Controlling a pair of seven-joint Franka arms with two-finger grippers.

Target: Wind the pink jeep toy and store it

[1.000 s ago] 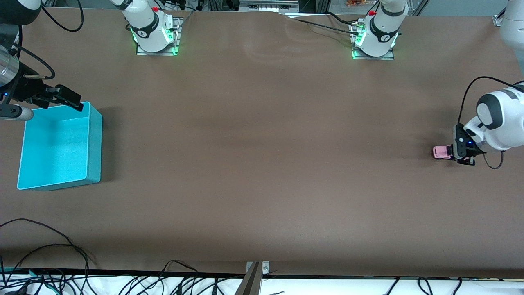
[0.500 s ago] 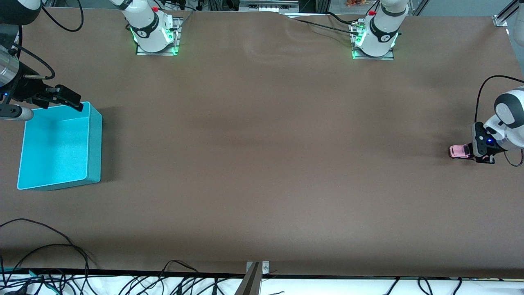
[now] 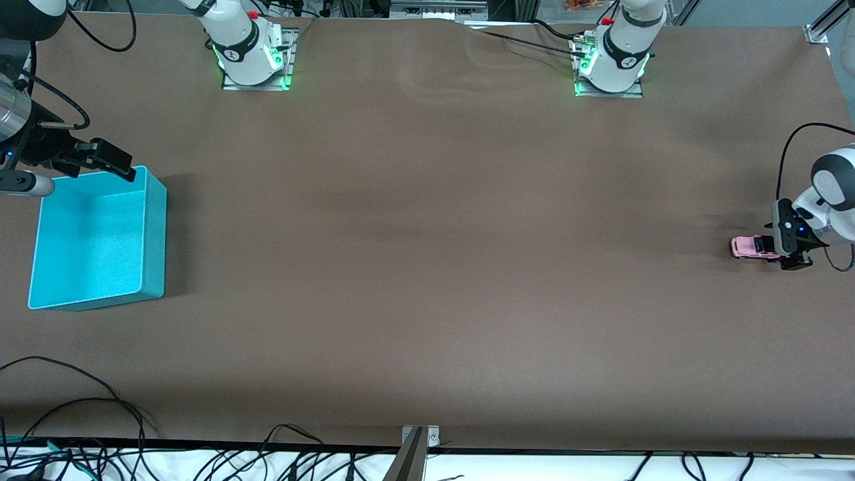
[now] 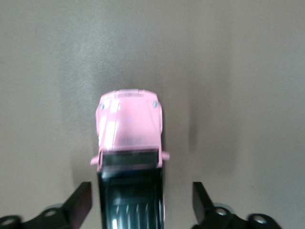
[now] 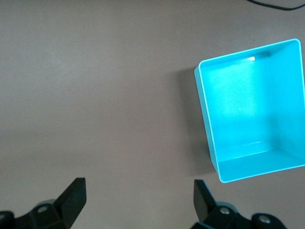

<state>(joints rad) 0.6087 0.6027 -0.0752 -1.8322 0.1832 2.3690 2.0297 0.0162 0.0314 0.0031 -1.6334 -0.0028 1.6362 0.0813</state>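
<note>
so, starting at the right arm's end of the table, you have the turquoise bin (image 3: pixel 93 244) sitting on the brown table cover (image 3: pixel 427 267), open side up and with nothing showing inside it (the right wrist view looks straight down into it). your right gripper (image 3: pixel 100 160) hangs over the bin's rim, at the edge nearest the robot bases, and its fingers (image 5: pixel 71 198) stand wide apart with nothing between them; this arm waits. the middle stretch of the cover carries nothing but soft creases. at the left arm's end you find the pink jeep toy (image 3: pixel 749 247), down on its wheels on the cover, its pink hood pointing toward the bin's end of the table and its black rear toward your left gripper (image 3: pixel 775 248). in the left wrist view that gripper's fingers (image 4: pixel 78 202) stand spread on either side of the jeep's black roof, with a clear gap showing between each finger and the toy's flanks, so the jaws are apart and not clamping it
</note>
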